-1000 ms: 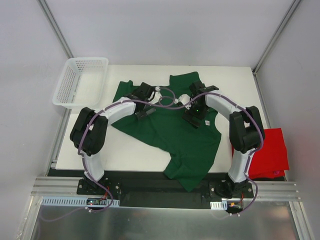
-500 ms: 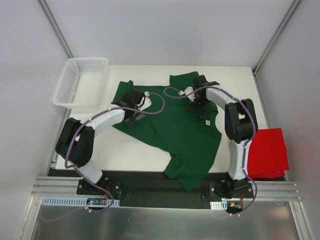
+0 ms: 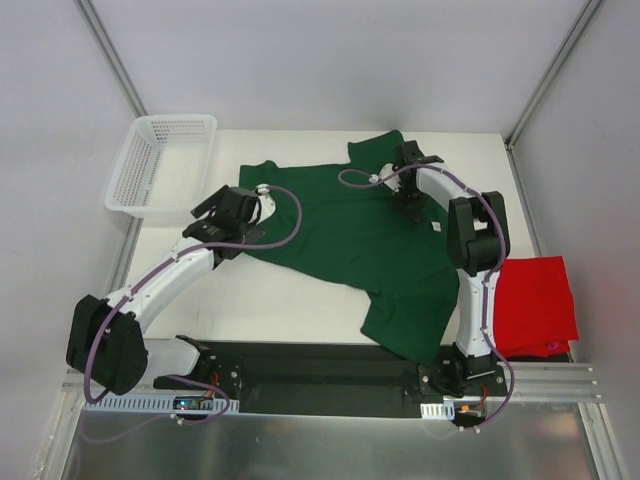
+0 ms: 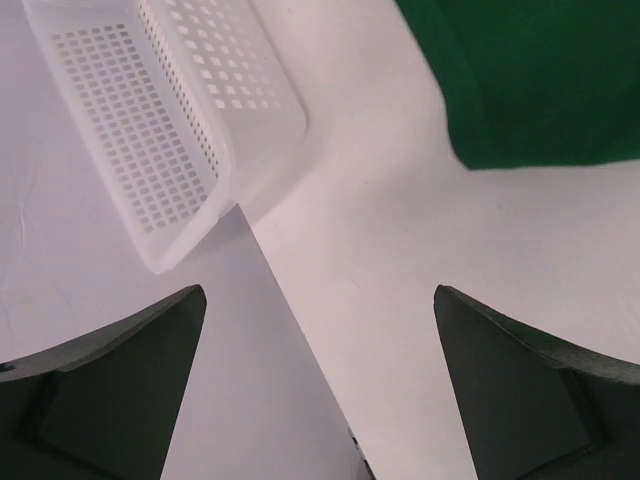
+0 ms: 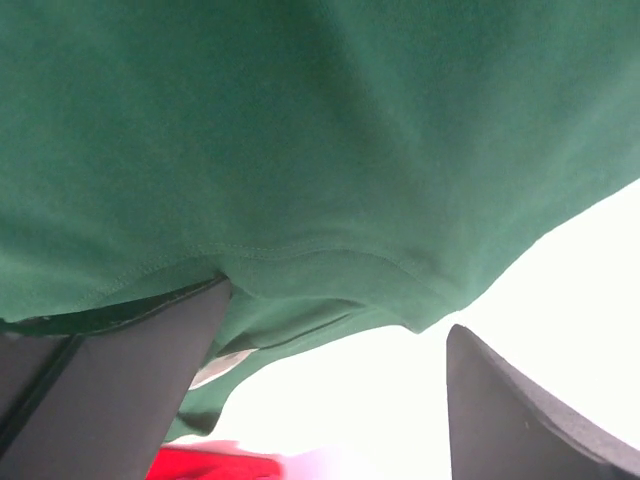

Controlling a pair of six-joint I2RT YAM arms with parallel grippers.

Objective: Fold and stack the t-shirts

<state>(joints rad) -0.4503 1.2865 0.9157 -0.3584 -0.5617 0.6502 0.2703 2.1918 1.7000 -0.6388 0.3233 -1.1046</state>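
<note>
Nearest the arm bases, we saw the green t-shirt (image 3: 360, 240) lying askew and spread on the table (image 3: 280, 300), one sleeve draped over the near edge onto the dark strip. The red t-shirt (image 3: 535, 305) lay folded flat at the near right, well apart from the work and seemingly partly past the table's right edge. Further in, the left gripper (image 4: 318, 340) hovered over bare table just beside the green shirt's lower hem. Its fingers were spread wide with nothing between them, and its camera looked toward the basket (image 3: 175, 120). Further still, the right gripper (image 5: 340, 320) was low over the shirt's far right shoulder, jaws wide apart. A stitched edge of green cloth lay against one finger, but nothing was pinched as far as we could tell. The white mesh basket sat at the far left corner. We judged the green shirt's folding not yet begun, and the main risk was the overhang. A pull toward the bases, or a grasp on one side only, could drag the green shirt off the near edge or twist it further. The right fingers might also close on a doubled layer at that seam and so spoil the fold. The left arm, reaching for the hem, could nudge the light basket if it swung wide.
</note>
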